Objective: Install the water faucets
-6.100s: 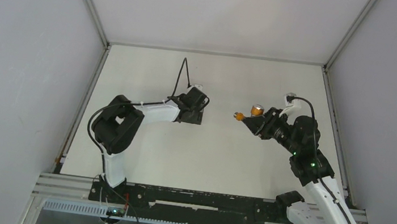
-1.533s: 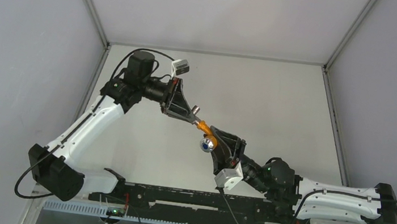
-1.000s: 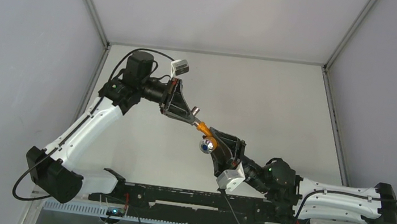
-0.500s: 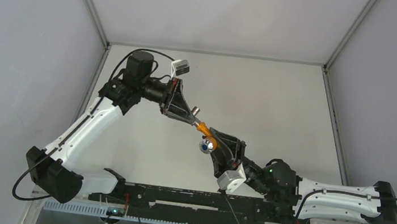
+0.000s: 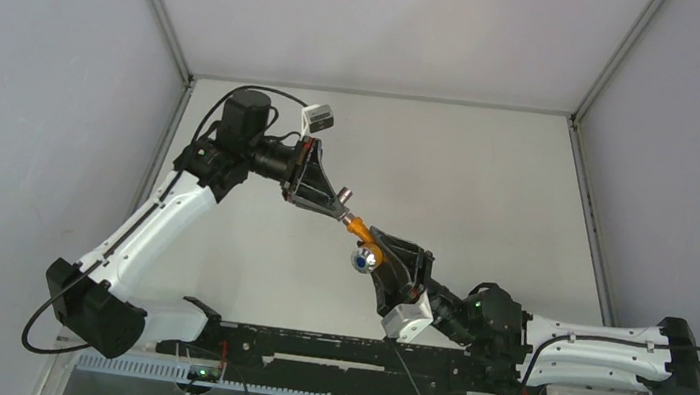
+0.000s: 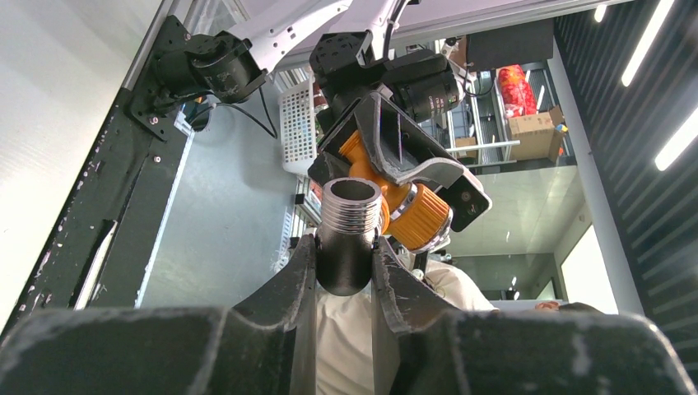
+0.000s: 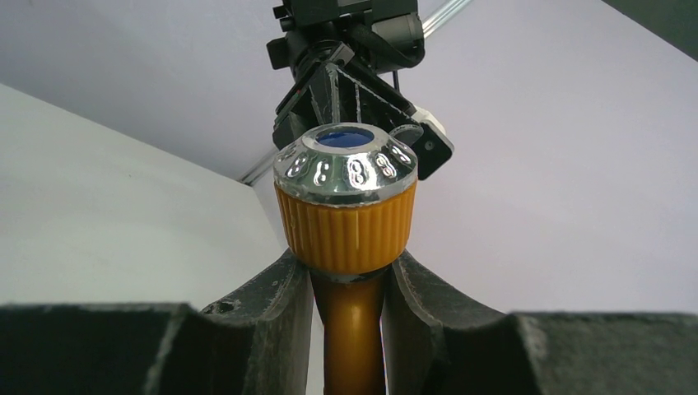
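pinching the grey fitting [image 6: 350,218], left gripper [image 6: 344,251] sits nearly closed; right gripper [image 7: 347,271], jaws wider, clamps the orange tap body [image 7: 346,226]

So over the middle of the table [image 5: 490,174], the fitting [image 5: 345,195] sits between the fingers of the left gripper [image 5: 338,208], just at 10 o'clock of the tap body [image 5: 358,227]. The right gripper [image 5: 378,247] clamps the tap body from its 4 o'clock side.

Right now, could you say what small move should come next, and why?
Probably ease the left gripper forward, lining its grey threaded fitting up with the orange tap body in the right gripper; they sit close, but seating is unclear.
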`<state>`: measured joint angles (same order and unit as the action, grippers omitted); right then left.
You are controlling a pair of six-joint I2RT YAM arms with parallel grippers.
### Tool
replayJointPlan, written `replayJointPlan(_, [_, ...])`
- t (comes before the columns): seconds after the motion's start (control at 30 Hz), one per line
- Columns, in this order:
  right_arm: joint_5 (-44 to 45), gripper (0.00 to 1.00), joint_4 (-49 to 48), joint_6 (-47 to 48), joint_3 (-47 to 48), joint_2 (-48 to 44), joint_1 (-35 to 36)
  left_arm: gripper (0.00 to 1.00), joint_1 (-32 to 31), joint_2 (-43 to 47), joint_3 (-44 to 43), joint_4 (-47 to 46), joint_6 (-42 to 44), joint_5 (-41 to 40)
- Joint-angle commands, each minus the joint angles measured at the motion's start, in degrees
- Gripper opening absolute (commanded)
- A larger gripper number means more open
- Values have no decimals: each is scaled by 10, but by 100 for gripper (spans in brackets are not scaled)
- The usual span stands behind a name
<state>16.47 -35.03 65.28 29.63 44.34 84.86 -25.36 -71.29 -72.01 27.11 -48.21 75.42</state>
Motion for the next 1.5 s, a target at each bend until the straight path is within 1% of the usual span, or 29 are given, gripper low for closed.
replayJointPlan(0.0, [13, 0, -30, -2, 1, -5, 6, 0, 2, 12, -44, -21, -10, 18])
replayJointPlan(0.47, [3, 0, -42, -12, 2, 12, 1, 0, -7, 23, -43, -22, -7, 20])
replayJointPlan(0.8, [2, 0, -65, 3, 2, 14, -2, 0, -15, 26, -34, -23, -3, 22])
replayJointPlan(1.47, [-22, 0, -81, -3, -5, 8, -1, 0, -25, 22, -41, -24, -4, 27])
